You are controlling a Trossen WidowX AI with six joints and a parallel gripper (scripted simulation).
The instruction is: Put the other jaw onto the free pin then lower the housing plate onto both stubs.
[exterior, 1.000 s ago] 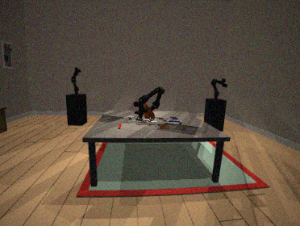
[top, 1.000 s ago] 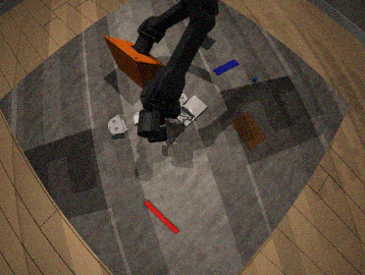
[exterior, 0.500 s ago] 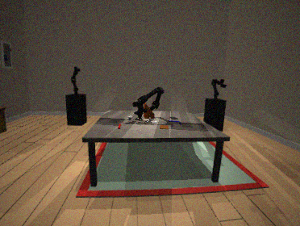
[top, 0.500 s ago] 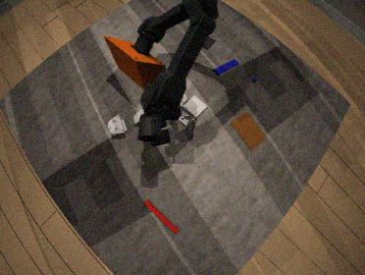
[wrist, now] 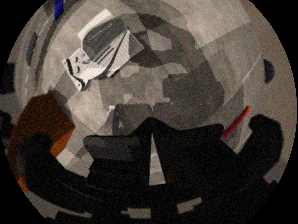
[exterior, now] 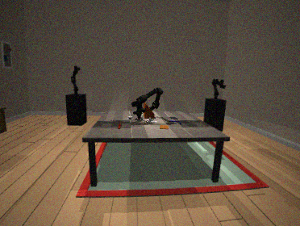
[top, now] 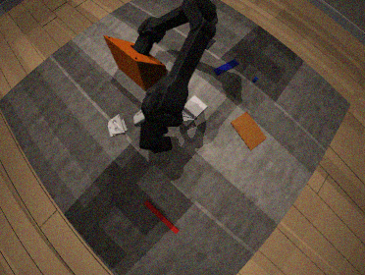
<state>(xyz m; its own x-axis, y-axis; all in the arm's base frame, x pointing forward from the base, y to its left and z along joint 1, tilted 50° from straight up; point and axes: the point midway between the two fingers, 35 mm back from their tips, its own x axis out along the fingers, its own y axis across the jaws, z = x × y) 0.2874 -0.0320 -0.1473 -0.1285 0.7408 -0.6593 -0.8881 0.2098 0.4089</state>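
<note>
My gripper (top: 156, 148) (wrist: 150, 120) is shut, with its fingertips together and nothing seen between them. In the top view it hangs between a loose white piece with dark markings (top: 117, 126) on its left and a white plate-like part (top: 197, 105) on its right. Another white part (top: 138, 117) shows just left of the arm. The wrist view shows, at upper left, a dark grey rounded part (wrist: 106, 37) over white parts, with a slotted white piece (wrist: 76, 70) beside it. The arm hides much of the assembly; the pins, the jaws' seating and the teeth cannot be made out.
A large orange block (top: 129, 61) (wrist: 40, 117) stands tilted beside the arm. A flat orange plate (top: 248, 131) (exterior: 164, 127), a blue bar (top: 226, 68), a small blue piece (top: 255, 79) and a red bar (top: 162, 217) (wrist: 236, 122) lie on the table (exterior: 155, 137).
</note>
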